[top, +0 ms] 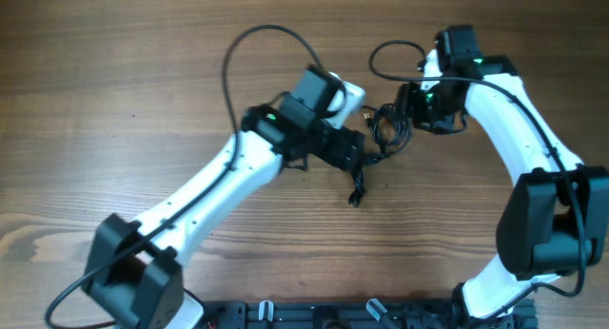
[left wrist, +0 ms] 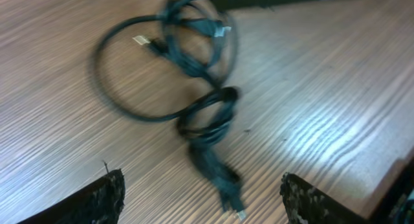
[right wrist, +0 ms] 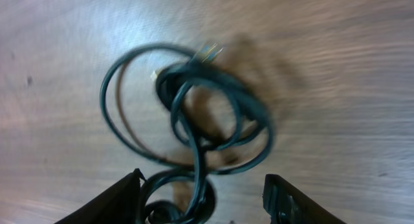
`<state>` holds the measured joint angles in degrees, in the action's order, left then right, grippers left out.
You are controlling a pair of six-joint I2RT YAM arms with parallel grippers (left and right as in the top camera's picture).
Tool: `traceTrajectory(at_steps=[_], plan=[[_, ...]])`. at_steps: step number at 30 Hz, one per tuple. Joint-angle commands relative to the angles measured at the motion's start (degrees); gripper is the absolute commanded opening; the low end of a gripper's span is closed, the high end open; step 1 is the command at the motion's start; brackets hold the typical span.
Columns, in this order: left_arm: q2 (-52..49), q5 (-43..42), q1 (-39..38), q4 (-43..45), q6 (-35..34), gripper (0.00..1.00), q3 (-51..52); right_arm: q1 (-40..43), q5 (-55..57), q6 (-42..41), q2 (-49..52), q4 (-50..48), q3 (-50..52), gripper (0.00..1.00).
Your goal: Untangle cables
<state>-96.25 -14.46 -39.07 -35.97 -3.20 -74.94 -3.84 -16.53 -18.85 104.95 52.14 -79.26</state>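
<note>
Cables [top: 385, 129] lie in a knotted clump on the counter [top: 114, 63]. Left claw [left wrist: 204, 197] hovers just beside the clump, spread and empty; right claw [right wrist: 202, 198] on the clump's far side, spread, nothing between its jaws. Best pinch separate strands, then draw apart slowly

The overhead view looks straight down from high above the wooden tabletop [top: 114, 101], taking in the left arm [top: 205, 196] and the right arm [top: 519, 129] whole, with their bases at the lower edge. The left wrist view sits behind the left gripper [left wrist: 202, 188], slanting forward and down, close to the wood, with 2 fingers [left wrist: 97, 201] in its lower corners. The right wrist view looks more steeply down past the right gripper [right wrist: 204, 191], equally close. All 3 views share the black cables [top: 385, 129] [left wrist: 208, 160] [right wrist: 171, 78] between the arms.
</note>
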Motion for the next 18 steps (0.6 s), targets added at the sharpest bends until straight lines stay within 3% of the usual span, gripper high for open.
traceTrajectory(at_steps=[1,4,6,8,14,16,18], plan=[[-4.98,-0.94,-4.17,5.92,2.91,0.88,0.11,6.36,-4.15,2.14,1.29,-0.87,-0.52,0.64],[-10.16,0.42,-7.17,9.9,15.28,0.88,0.11,10.88,-8.68,4.13,1.29,-0.59,-0.52,0.65],[-12.68,8.31,-7.98,10.91,19.71,0.89,0.11,11.21,-9.05,5.29,1.29,-0.22,-0.52,0.66],[-14.14,14.01,-7.43,13.09,19.74,0.89,0.11,11.15,-9.09,5.31,1.29,-0.26,-0.52,0.66],[-17.73,13.88,-8.2,15.34,19.74,0.87,0.11,11.04,-9.09,5.35,1.29,-0.42,-0.52,0.66],[-17.99,13.88,-8.24,15.91,19.71,0.77,0.11,10.93,-9.09,5.33,1.29,-0.48,-0.52,0.65],[-17.99,13.84,-8.26,16.09,19.65,0.41,0.11,10.82,-9.09,5.35,1.29,-0.5,-0.52,0.66]])
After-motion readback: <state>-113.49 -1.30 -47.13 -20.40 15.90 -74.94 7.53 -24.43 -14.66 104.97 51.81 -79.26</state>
